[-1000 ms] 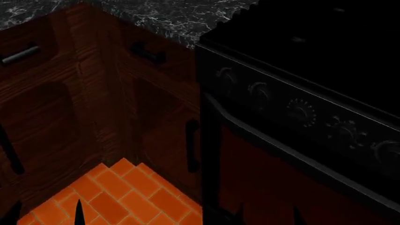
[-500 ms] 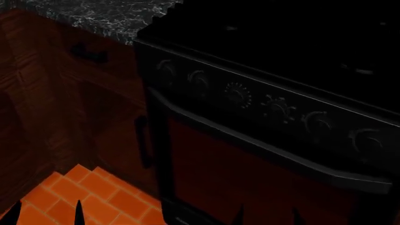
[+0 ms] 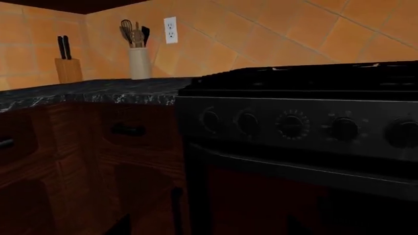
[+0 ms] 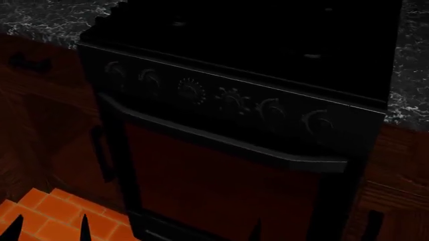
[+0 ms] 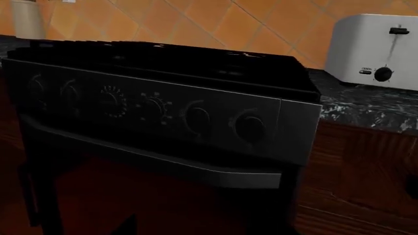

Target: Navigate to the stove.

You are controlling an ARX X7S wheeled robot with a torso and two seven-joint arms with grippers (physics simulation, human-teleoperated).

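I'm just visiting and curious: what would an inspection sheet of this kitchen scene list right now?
Surface: dark marble countertop on both sides of the stove.
Job's things: stove fills the head view, close ahead; six knobs, bar handle.
Clutter: toaster, utensil crock, knife block.
Grippers: only dark tips at the head view's lower edge; state unclear.
Cables: nothing seen.
Surroundings: wooden cabinets, orange tiled wall and floor, wall outlet.

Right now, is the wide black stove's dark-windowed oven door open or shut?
Shut: the oven door sits upright, flush beneath the knob row, bar handle level.
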